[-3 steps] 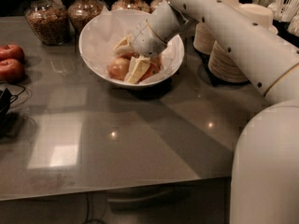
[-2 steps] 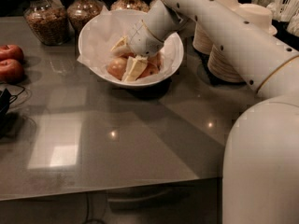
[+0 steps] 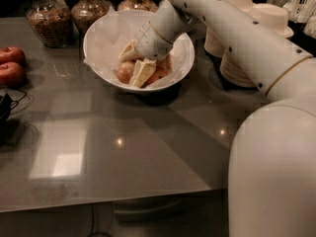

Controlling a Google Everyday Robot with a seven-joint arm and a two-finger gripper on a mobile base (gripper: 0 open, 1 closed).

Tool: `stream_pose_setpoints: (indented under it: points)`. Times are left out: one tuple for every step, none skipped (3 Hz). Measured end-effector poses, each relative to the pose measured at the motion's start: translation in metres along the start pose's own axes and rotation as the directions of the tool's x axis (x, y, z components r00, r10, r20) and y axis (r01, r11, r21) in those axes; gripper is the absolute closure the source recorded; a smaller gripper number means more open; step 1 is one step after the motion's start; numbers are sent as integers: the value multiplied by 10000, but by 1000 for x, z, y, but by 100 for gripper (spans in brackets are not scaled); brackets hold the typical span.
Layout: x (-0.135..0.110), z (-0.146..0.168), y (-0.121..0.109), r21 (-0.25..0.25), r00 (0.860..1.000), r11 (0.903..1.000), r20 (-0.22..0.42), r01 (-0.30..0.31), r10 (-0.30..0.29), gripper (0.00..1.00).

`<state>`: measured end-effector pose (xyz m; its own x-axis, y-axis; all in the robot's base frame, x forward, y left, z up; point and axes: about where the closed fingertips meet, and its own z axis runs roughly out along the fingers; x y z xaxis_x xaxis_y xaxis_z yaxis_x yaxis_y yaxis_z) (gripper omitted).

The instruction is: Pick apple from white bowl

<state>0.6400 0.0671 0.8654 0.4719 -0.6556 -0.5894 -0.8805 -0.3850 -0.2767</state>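
Note:
The white bowl (image 3: 101,29), lined with crinkled white paper, stands at the back middle of the grey table. Inside it lie a yellow-tan apple (image 3: 125,71) and, just to its right, a redder apple (image 3: 159,74). My gripper (image 3: 134,60) reaches down into the bowl from the upper right and is open. One cream finger (image 3: 127,49) sits above the yellow-tan apple, and the other (image 3: 142,72) rests between the two apples. My wrist hides the rest of the bowl's contents.
Two deep-red apples (image 3: 12,65) lie at the table's left edge, with black cables (image 3: 6,113) below them. Glass jars (image 3: 45,14) stand behind the bowl. Stacked tan disposable bowls (image 3: 256,23) sit to the right, behind my arm (image 3: 247,43).
My arm and gripper have shifted slightly left inside the bowl. The apples and bowl have not visibly moved.

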Motion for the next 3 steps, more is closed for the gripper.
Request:
stream_pose_setpoints:
  points:
    - [0,0,0,0,10000,10000,0,0,0,68]
    - [0,0,0,0,10000,10000,0,0,0,90]
    - [0,0,0,-1,10000,10000,1,0,0,100]
